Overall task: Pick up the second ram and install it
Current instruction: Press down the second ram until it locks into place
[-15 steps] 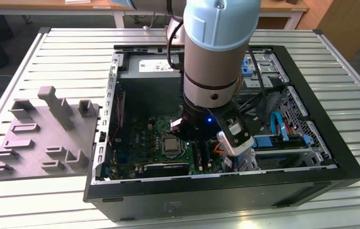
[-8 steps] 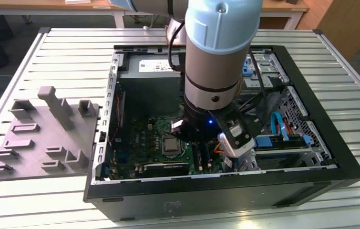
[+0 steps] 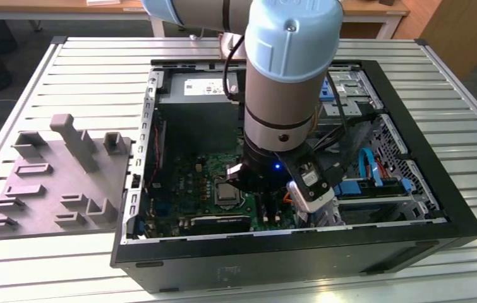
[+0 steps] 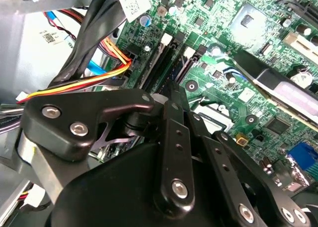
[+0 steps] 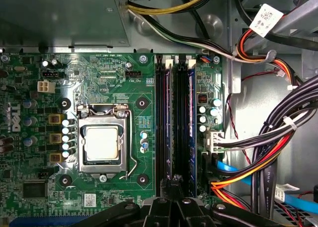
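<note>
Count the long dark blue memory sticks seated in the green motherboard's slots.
2 dark blue memory sticks, both in the black slots beside the square silver socket: one nearer it, one farther. The black pincer covers one end.

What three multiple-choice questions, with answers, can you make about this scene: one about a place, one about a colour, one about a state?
1. Where is the grey fixture?
A) on the table, at the exterior view's left of the computer case
B) inside the case
C) under the table

2. What colour is the circuit board?
A) red
B) white
C) green

3. In what state is the computer case?
A) closed by a panel
B) open, its inside exposed
C) wrapped in foil

Answers: 1 A, it lies on the slats beside the case; 2 C, green in the first wrist view; 3 B, the board and cables show inside.
</note>
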You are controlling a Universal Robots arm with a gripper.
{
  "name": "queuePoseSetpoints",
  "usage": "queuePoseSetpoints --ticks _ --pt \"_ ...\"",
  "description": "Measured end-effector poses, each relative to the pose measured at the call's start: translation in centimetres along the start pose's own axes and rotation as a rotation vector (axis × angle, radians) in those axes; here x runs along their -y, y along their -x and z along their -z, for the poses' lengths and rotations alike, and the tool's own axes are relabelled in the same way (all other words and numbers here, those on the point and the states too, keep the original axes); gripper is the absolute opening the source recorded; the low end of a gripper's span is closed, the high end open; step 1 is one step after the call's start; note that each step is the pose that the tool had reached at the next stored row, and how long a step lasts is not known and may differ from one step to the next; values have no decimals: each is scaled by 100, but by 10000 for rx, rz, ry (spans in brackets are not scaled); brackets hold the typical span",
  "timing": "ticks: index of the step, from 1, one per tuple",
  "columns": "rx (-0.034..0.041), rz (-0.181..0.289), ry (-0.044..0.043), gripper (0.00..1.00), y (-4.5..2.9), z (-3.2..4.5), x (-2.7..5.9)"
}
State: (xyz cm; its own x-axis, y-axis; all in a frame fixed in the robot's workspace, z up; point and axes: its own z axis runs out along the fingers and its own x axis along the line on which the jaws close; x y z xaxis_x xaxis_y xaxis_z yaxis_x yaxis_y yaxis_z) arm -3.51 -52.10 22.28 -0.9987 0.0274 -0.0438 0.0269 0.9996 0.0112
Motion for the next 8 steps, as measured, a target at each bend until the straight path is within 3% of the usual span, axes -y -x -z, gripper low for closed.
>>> queuePoseSetpoints --ticks 8 --pt "0 0 0 11 0 0 0"
